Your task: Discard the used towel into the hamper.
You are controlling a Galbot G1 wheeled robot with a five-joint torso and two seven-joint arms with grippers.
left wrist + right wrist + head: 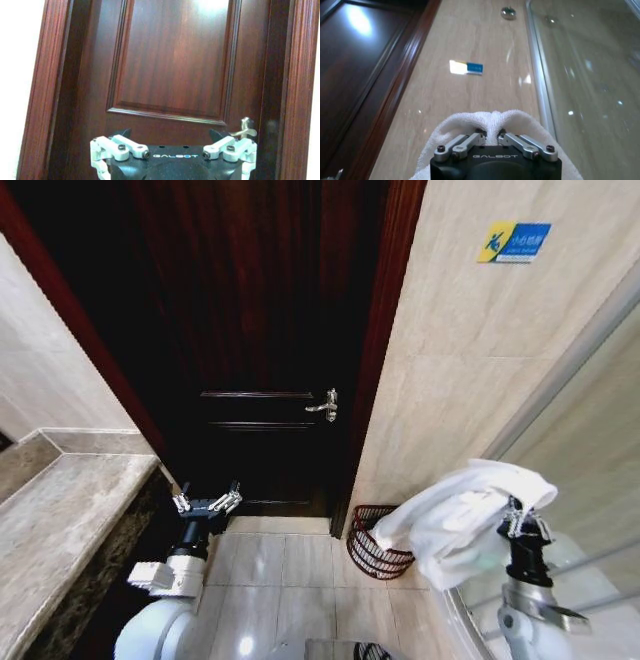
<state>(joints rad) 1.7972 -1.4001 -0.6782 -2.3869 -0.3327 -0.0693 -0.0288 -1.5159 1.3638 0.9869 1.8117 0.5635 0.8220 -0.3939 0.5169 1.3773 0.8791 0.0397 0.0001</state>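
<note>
Right claw (pixel 524 523) pinching white towel (pixel 455 520), seemingly above hamper (pixel 374 548); left claw (pixel 207 501) spread

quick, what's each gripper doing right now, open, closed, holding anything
Left gripper: open, holding nothing, raised in front of the dark door.
Right gripper: closed on the white towel, held up beside the hamper.

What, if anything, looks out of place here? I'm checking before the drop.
Nothing is spilled or damaged. The white towel hangs bunched from the right gripper, beside the hamper rather than in it. The hamper stands upright by the door. The left gripper is open, empty.
</note>
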